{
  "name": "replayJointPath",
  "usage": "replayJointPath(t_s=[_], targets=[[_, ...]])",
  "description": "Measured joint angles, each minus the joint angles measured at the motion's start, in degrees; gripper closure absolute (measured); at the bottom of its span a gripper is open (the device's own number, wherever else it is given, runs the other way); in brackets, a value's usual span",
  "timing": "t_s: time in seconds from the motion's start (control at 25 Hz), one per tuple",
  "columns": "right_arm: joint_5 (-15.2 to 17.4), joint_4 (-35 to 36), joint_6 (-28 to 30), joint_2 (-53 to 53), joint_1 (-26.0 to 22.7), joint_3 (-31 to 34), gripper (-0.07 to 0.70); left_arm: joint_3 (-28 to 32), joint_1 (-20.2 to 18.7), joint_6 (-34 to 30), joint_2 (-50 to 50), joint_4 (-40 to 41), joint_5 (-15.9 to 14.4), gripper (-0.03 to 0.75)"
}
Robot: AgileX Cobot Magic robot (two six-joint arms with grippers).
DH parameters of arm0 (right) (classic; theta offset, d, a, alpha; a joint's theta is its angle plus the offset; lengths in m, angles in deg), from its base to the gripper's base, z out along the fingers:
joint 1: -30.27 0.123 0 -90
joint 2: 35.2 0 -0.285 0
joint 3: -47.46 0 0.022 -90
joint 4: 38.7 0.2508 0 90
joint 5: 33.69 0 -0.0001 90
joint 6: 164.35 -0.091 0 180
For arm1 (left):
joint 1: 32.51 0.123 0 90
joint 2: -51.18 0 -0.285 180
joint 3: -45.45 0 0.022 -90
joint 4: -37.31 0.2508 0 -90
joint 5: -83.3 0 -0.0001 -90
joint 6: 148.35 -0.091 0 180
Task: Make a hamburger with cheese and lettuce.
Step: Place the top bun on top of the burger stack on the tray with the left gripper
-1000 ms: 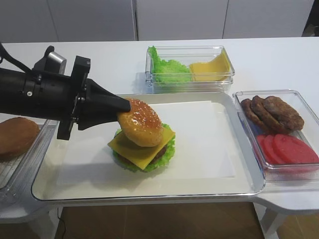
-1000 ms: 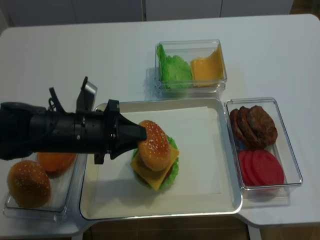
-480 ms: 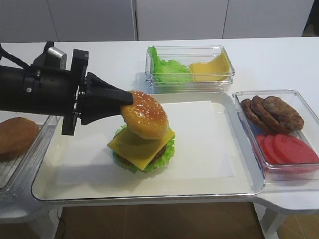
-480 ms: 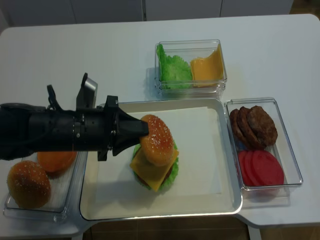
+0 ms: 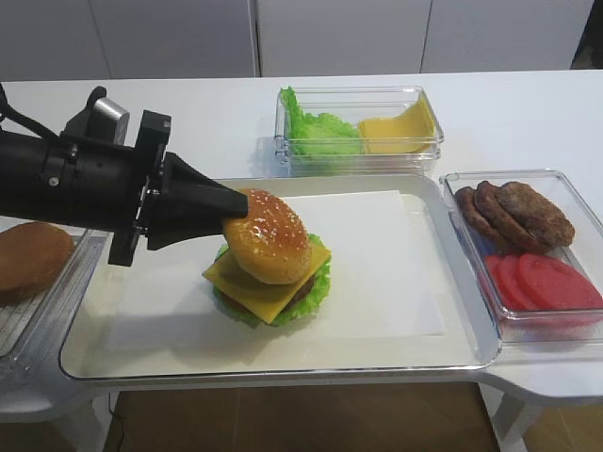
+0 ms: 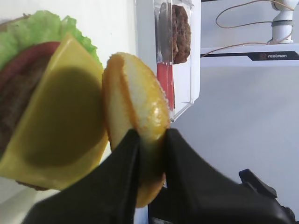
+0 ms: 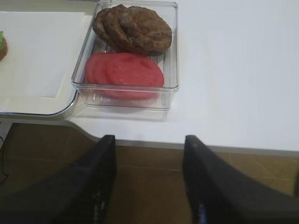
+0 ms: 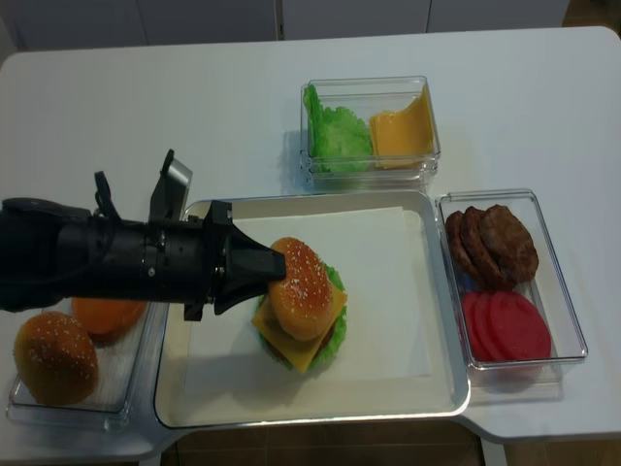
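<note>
The hamburger [image 5: 273,287] sits on the paper-lined tray: frilly green lettuce [image 5: 320,282], brown patty and a square yellow cheese [image 5: 226,275]. My left gripper [image 5: 231,215] reaches in from the left, shut on the sesame bun top [image 5: 268,235]. It holds the bun top tilted over the stack, its lower edge against the cheese. The left wrist view shows my left gripper [image 6: 150,135] pinching the bun top [image 6: 135,102] beside the cheese [image 6: 60,116] and lettuce [image 6: 32,30]. My right gripper [image 7: 149,138] is open and empty, off the table's front right edge.
A clear box [image 5: 358,132] of loose lettuce and spare cheese slices stands behind the tray [image 5: 452,353]. A box [image 5: 528,245] of patties and tomato slices stands at the right. A bin [image 8: 58,359] with spare buns stands at the left.
My left gripper lifted the bun top a little above the cheese, then lowered it back onto the stack. The right gripper's view has no earlier frame.
</note>
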Motion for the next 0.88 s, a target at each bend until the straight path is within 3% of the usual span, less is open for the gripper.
replayJointPath(t_s=[0.88], targets=[[0.0, 0.0, 0.0, 0.0, 0.0, 0.0, 0.26, -0.13, 0.0, 0.23, 0.0, -1.07, 0.12, 0.604]])
